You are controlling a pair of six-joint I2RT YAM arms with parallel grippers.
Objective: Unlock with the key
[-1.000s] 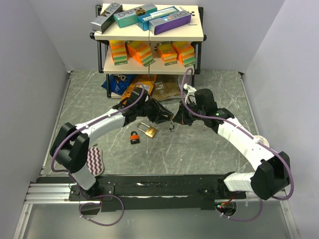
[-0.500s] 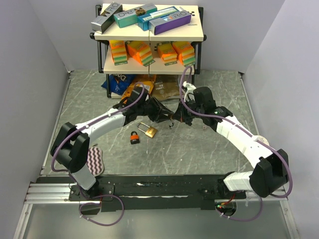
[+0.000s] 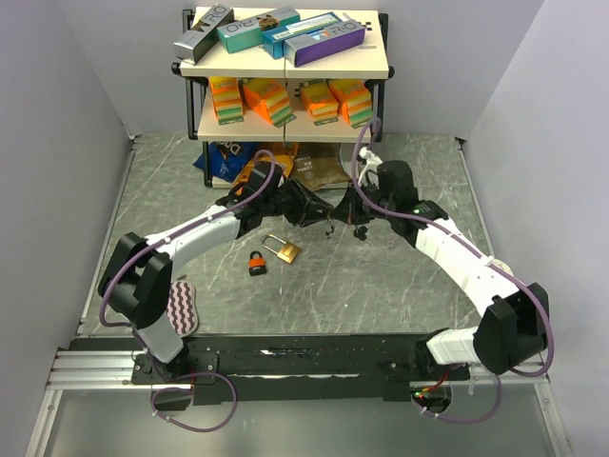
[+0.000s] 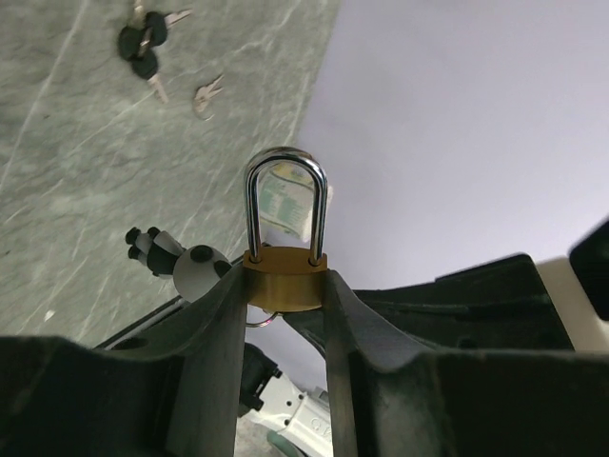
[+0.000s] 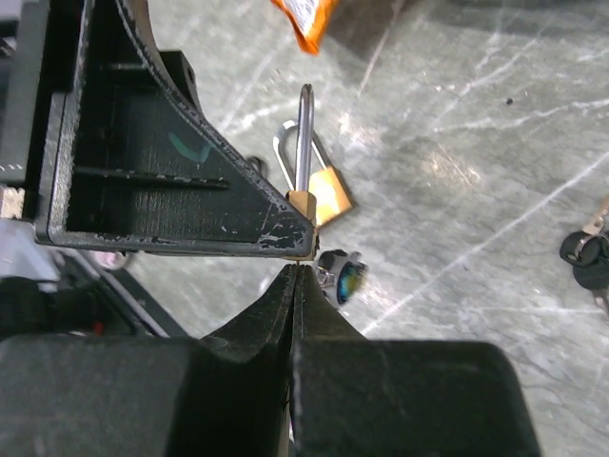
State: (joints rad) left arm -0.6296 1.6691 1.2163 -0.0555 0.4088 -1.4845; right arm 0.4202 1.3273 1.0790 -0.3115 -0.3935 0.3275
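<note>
The left gripper (image 4: 284,273) pinches the brass padlock (image 4: 284,288) aloft, shackle outward, while the right gripper (image 5: 293,277), fingers pressed together, meets its underside. I judge this the insertion step, though the key is hidden, and the right gripper's release comes next.

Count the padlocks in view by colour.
Brass: 2 (held padlock in the left gripper; loose padlock on the table)
Black and orange: 1 (small padlock on the table)
Total: 3
</note>
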